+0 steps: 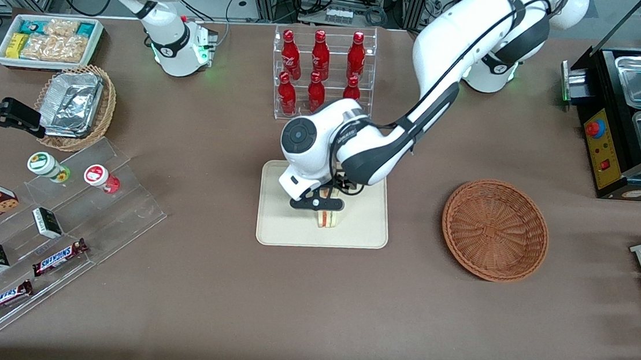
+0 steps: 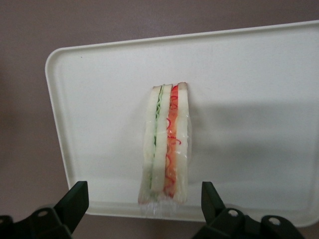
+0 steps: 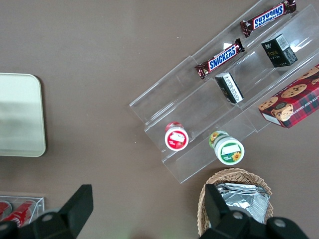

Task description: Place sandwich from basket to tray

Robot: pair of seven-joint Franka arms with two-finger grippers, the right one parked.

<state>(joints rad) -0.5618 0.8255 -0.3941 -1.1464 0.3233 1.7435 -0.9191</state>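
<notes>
So the left gripper [image 2: 144,201] is sitting right over the tray [image 1: 275,231], fingers spread wide with the sandwich [image 2: 167,144] on the tray well below them. In the wrist view neither fingertip [image 2: 75,199] touches the bread; there's clear tray on both sides of it. The sandwich stands on the tray on edge, cut face up, green layer on one side and red-orange on the other, close to one long rim.

From the front you get way less of that: the arm's big white wrist covers most of the gripper [image 1: 327,201], and only the end of the sandwich [image 1: 328,218] pokes out below it, on the half of the tray nearer the camera. What the front does give you is the basket [image 1: 495,230], with nothing in it, well apart from the tray toward the working arm's end of the table. There's also a rack of red bottles [image 1: 321,70] farther from the camera than the tray.

The parked arm's wrist cam only catches a corner of the tray [image 3: 20,114], no sandwich visible there.
</notes>
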